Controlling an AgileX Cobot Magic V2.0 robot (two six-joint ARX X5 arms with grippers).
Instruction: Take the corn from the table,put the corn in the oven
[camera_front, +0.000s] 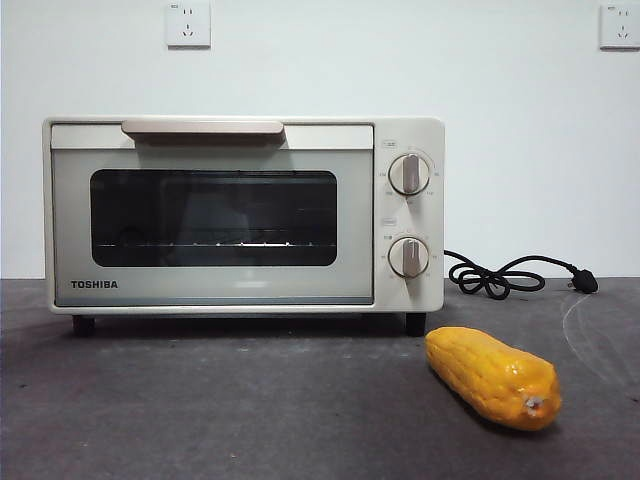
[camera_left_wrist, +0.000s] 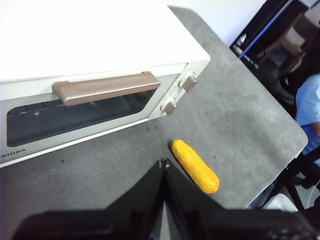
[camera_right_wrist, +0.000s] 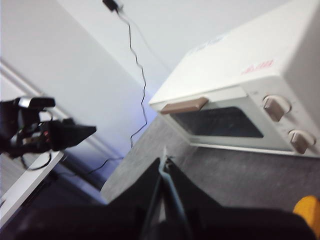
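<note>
Dark grey table (camera_front: 250, 420), oven (camera_front: 240, 215), corn (camera_front: 492, 376), black cord (camera_front: 510, 275)

The oven (camera_front: 240, 290) looks smooth cream enamel (its window dark glossy glass); the corn (camera_front: 492, 376) bumpy, plasticky; the table (camera_front: 200, 410) matt, mottled.

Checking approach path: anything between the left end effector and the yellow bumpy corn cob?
Only bare dark grey matte table lies between the left end effector and the yellow bumpy corn cob, per the left wrist view.

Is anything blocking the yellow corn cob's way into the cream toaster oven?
Yes: the oven's dark glass door is shut, handle up at the top. The yellow-orange corn cob lies on the dark grey table off the oven's knob-side front corner, nothing else between them.
</note>
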